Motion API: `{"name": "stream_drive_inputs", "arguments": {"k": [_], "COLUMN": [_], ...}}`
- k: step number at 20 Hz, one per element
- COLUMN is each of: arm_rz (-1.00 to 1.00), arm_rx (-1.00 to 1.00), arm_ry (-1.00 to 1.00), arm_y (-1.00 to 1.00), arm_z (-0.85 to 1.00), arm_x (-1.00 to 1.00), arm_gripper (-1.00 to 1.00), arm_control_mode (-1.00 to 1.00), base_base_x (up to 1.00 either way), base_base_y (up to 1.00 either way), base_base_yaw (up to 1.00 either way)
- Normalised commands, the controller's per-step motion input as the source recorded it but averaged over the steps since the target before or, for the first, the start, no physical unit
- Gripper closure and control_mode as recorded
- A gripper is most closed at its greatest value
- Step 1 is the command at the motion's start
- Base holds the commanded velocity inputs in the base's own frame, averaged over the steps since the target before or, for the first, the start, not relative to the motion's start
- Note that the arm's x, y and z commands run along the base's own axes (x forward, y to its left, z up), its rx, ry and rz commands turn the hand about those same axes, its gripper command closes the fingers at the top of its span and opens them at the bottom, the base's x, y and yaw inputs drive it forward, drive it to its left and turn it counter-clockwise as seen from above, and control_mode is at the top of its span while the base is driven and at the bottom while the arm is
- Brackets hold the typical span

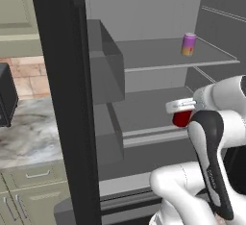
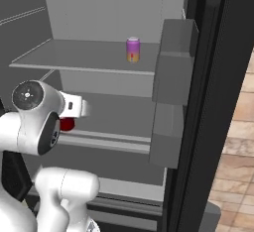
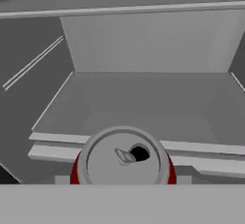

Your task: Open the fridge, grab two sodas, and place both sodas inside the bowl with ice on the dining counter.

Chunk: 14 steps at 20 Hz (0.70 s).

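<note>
Gripping the red soda can (image 3: 123,163), the gripper (image 1: 181,109) holds it at the front edge of the fridge's (image 1: 158,51) lower shelf (image 1: 144,111).

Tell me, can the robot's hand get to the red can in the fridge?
Probably yes. The fridge door is open, and the gripper is around the red can, with nothing between them.

fridge (image 1: 62,99): 1, door open | soda cans: 2, namely red can (image 3: 123,163) ×1 between the pincer's fingers, purple-and-orange can (image 1: 189,44) ×1 one shelf above it | fridge shelves (image 1: 163,58) in sight: 2 | door bins (image 2: 171,97): 4, two on each side of the pincer | microwave (image 1: 6,94): 1
</note>
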Motion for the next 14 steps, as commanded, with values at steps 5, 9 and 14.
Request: {"name": "stream_drive_inputs", "arguments": {"k": [5, 9, 14], "arm_rz": [-0.06, -0.09, -0.02], "arm_rx": [0.00, 0.00, 0.00], "arm_ry": [-0.10, -0.18, -0.08], "arm_y": [-0.17, 0.00, 0.00], "arm_z": [0.30, 0.26, 0.01], "arm_x": [-0.77, -0.66, -0.23], "arm_gripper": [1.00, 1.00, 1.00], "arm_control_mode": [-1.00, -1.00, -1.00], "base_base_x": [0.00, 0.00, 0.00], "base_base_y": [0.00, 0.00, 0.00], "base_base_yaw": [0.00, 0.00, 0.00]}}
